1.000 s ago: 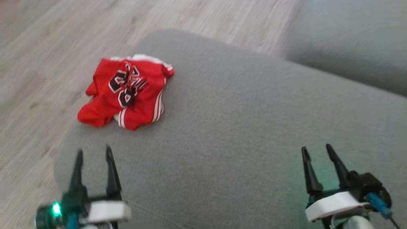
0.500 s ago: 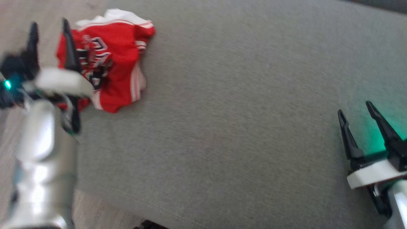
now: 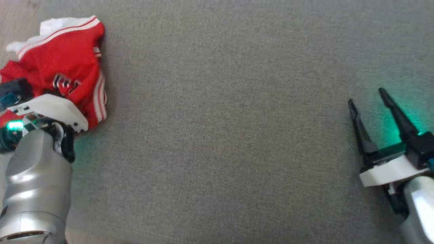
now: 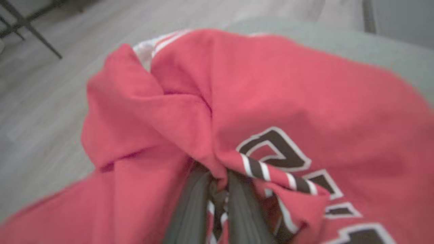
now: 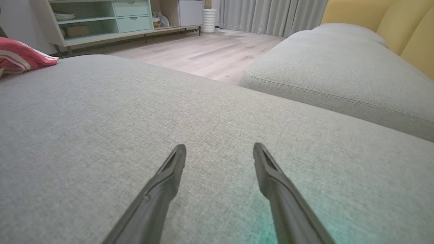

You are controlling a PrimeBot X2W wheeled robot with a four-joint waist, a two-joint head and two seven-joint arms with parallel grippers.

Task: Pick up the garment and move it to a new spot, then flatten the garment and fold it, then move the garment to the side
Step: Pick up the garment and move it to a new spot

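At the lower right of the head view, the right hand (image 3: 364, 96) hovers released, fingers spread, over the grey cushion (image 3: 220, 135). At the left edge, the left hand (image 4: 218, 178) is clenched on a fold of the red garment (image 3: 64, 57). The garment lies crumpled at the cushion's upper-left corner, with wood floor (image 5: 203, 51) beyond.

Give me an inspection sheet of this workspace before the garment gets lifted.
Surface: grey cushion, flat and smooth.
Job's things: garment, red with white stripes, crumpled, at the cushion's left edge.
Clutter: nothing seen.
Grippers: left gripper shut on a fold of the garment; right gripper open over bare cushion, holding nothing.
Cables: blue connector at the left wrist, beside the garment.
Surroundings: wooden floor, shelf unit, curtains, second cushion.
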